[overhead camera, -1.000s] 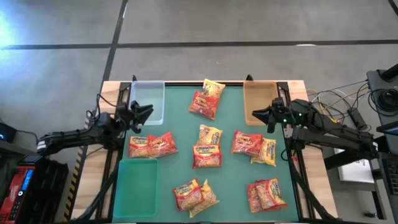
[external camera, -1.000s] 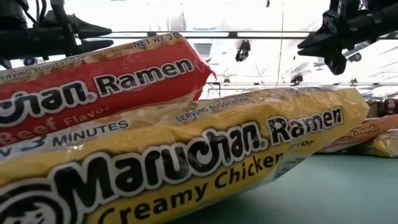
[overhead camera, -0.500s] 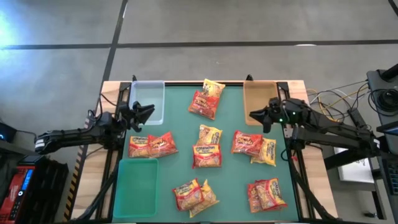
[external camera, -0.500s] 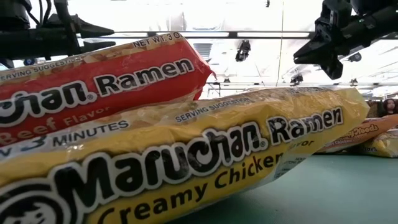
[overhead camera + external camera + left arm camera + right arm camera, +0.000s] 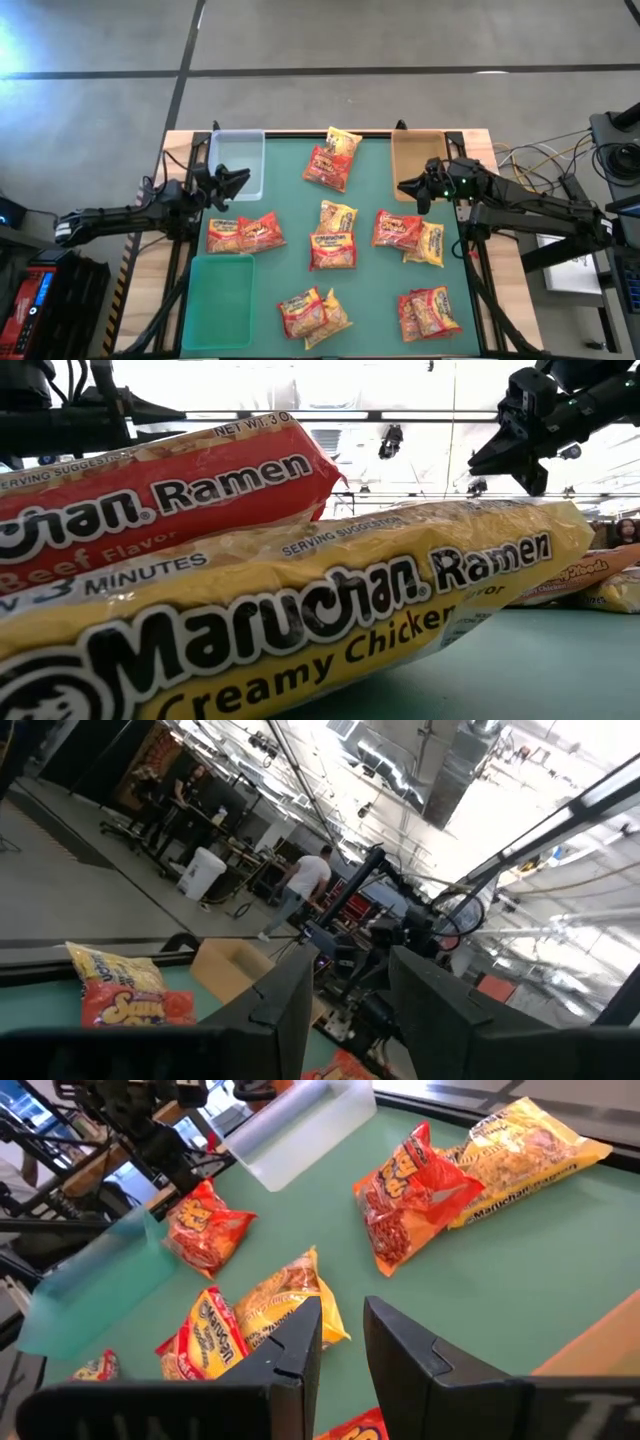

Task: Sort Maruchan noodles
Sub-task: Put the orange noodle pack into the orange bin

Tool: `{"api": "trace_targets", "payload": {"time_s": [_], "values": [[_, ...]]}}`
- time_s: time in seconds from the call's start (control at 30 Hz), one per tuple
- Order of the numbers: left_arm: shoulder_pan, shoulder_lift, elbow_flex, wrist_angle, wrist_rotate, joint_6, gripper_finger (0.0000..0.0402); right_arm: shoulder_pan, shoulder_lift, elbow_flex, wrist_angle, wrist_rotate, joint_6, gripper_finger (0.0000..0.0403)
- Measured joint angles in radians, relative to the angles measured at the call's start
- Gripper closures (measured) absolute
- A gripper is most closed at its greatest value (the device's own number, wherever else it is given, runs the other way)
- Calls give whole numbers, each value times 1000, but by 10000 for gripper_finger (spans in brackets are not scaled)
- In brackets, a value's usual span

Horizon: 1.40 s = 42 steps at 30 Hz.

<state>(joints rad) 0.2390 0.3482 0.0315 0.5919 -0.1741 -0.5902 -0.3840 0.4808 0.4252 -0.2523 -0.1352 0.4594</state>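
Maruchan noodles lie in small heaps on the green mat: red and yellow packets at the far middle (image 5: 333,158), left (image 5: 245,233), centre (image 5: 334,238), right (image 5: 408,233) and near side (image 5: 313,313), (image 5: 428,312). The low view is filled by a red packet (image 5: 170,500) resting on a yellow one (image 5: 330,620). My left gripper (image 5: 238,180) hangs above the mat's left edge by the clear tray, open, with nothing between its fingers (image 5: 290,1010). My right gripper (image 5: 403,187) hangs by the tan tray, open by a narrow gap (image 5: 343,1350), holding nothing.
A clear tray (image 5: 238,160) stands at the far left, a tan tray (image 5: 412,160) at the far right and a green tray (image 5: 220,300) at the near left. Cables and gear lie past the table's right edge. People stand far off in the room (image 5: 300,885).
My right gripper has reached a little toward the table's left, out over the mat's right edge, and sits slightly lower in the low view. The packets have not moved.
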Motion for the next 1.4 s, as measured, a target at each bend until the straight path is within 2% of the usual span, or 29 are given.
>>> {"api": "trace_targets", "payload": {"time_s": [0.3, 0.43, 0.57, 0.77, 1.17, 1.3, 1.4], "values": [[-1, 39, 0, 23, 27, 4, 283, 3, 11, 2, 0, -32, 2, 335], [-1, 74, 12, 58, 35, 24, 283, 18, 55, 24, 3, -30, -2, 335], [-1, 142, 63, 3, 35, 59, 283, 20, 113, 40, 3, -28, -23, 335], [0, 308, 163, -64, 34, 97, 283, 20, 197, 63, 4, -27, -25, 331], [-3, 688, 284, -56, 16, 136, 283, 70, 332, 134, 7, -15, -14, 250], [-2, 810, 339, -54, -19, 178, 283, 69, 389, 148, 39, 57, 13, 236], [-2, 902, 378, -52, -26, 220, 283, 69, 442, 162, 53, 59, 13, 232]]}}
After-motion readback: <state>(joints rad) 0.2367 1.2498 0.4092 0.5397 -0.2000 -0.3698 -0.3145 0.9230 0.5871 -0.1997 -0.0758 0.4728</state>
